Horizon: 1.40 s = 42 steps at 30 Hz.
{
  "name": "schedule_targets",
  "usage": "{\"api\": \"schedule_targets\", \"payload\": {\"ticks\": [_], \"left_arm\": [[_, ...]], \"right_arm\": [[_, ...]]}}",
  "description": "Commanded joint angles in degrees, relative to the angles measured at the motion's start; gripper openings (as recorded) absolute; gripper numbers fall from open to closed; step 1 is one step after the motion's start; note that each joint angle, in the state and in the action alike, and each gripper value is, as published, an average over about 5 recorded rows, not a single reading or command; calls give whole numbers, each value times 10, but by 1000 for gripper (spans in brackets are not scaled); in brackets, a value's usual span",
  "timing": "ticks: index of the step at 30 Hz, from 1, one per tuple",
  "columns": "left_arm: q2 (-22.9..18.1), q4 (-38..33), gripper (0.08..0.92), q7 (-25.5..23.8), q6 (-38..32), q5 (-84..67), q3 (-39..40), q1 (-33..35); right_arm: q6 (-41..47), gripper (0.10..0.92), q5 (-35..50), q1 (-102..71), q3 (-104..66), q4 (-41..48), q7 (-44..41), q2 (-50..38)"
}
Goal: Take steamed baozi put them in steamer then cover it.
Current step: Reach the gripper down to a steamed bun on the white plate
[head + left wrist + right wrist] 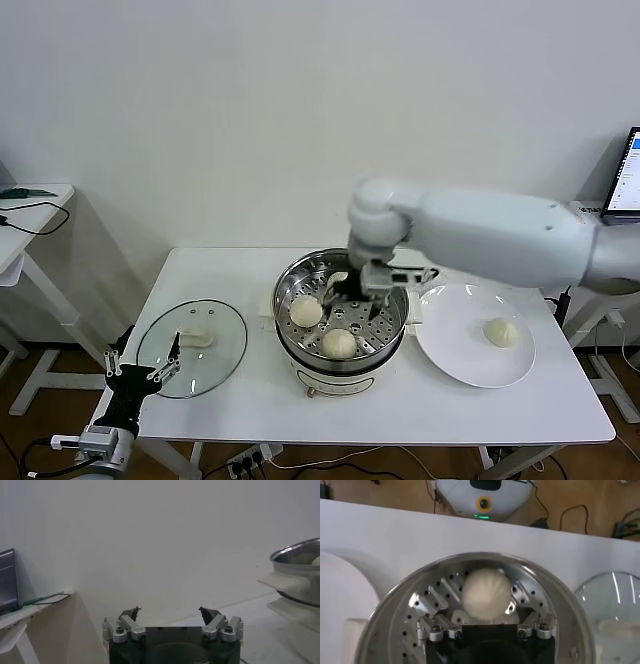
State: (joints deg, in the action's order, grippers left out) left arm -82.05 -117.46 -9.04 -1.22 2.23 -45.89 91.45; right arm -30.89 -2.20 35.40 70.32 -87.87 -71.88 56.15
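A: Where are the steamed baozi [339,342]?

B: Two show plainly on the perforated tray of the steamer [296,336], one at its front, one toward the robot's left. A third lies right under the right end effector [352,290]; the right wrist view shows the front one between the fingers [429,602], which stand spread wide on either side of it. Whether they touch it, I cannot tell. A fourth bun [500,332] sits alone on the white plate [450,345], to the steamer's right.

A: And the steamer itself?

B: Mid-counter, lid off. The glass lid [192,347] lies flat on the counter [260,400] to its left, well apart from the pot.

A: The other arm?

B: The left end effector [138,378] is held raised off the counter's front-left corner, near the lid's edge, its fingers wide with nothing between them.

A: Room to move?

B: Bare counter runs along the front edge and between lid and steamer. The plate lies just beside the steamer, near the right edge.
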Motion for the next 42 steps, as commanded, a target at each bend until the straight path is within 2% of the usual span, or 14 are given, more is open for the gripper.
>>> {"api": "schedule_targets", "payload": {"ticks": [1, 6, 13, 21, 36, 42], "left_arm": [[0, -6, 823, 0, -1, 2, 4, 2], [2, -10, 823, 0, -3, 5, 7, 5], [-1, -16, 823, 0, -4, 7, 13, 6], [-1, -23, 823, 1, -4, 7, 15, 9], [0, -14, 823, 0, -4, 9, 22, 3], [-1, -14, 823, 1, -3, 10, 22, 3]], "right_arm": [[165, 823, 135, 62, -18, 8, -64, -170], [305, 823, 143, 2, -37, 55, -59, -245], [384, 823, 80, -116, -93, 123, -46, -286], [379, 823, -32, -277, -245, 225, -14, -254], [332, 823, -147, -379, -368, 325, 6, -186], [324, 823, -164, -390, -383, 342, 9, -167]]}}
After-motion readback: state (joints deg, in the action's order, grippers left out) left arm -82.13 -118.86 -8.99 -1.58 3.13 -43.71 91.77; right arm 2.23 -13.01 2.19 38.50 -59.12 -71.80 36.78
